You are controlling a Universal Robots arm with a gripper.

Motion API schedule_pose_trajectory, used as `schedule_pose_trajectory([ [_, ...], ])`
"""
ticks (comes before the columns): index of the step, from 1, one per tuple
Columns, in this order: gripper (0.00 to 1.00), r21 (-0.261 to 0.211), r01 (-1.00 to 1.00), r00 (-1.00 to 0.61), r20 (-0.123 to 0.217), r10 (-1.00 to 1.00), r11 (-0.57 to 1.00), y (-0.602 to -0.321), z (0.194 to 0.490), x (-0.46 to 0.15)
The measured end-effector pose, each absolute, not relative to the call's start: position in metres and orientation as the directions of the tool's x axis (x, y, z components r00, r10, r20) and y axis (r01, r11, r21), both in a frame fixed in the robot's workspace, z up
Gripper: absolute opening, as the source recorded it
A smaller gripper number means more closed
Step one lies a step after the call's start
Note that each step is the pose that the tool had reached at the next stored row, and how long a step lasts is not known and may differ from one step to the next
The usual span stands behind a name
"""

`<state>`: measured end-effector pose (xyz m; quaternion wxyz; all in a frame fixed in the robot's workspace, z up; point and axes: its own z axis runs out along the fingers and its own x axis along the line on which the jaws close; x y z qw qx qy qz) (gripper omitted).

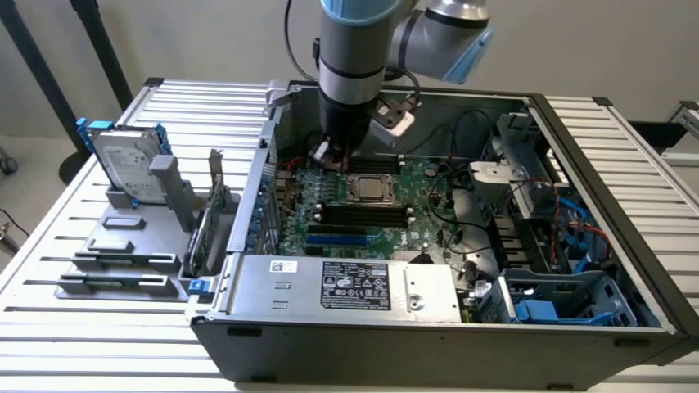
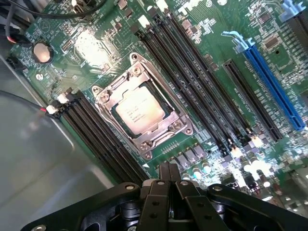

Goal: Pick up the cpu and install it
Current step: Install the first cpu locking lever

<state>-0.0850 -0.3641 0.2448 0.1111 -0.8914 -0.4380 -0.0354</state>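
Wrist view, cpu (image 2: 138, 112) socketed, pincer (image 2: 169, 174) closed

No legible text; power supply label (image 1: 355, 285) print unreadable

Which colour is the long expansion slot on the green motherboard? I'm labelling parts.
Bright blue; the long expansion slot on the green motherboard shows best in the wrist view.

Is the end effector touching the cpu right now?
Apart. In the wrist view the shut end effector holds nothing, and green board shows between its tips and the cpu, which sits in its socket frame.
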Motion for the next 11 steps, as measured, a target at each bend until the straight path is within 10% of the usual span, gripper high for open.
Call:
schedule_pose_trajectory([
  [11,0.11,-0.155,0.806,0.590,0.144,0.795,-0.571,-0.3633,0.2488,-0.0851],
])
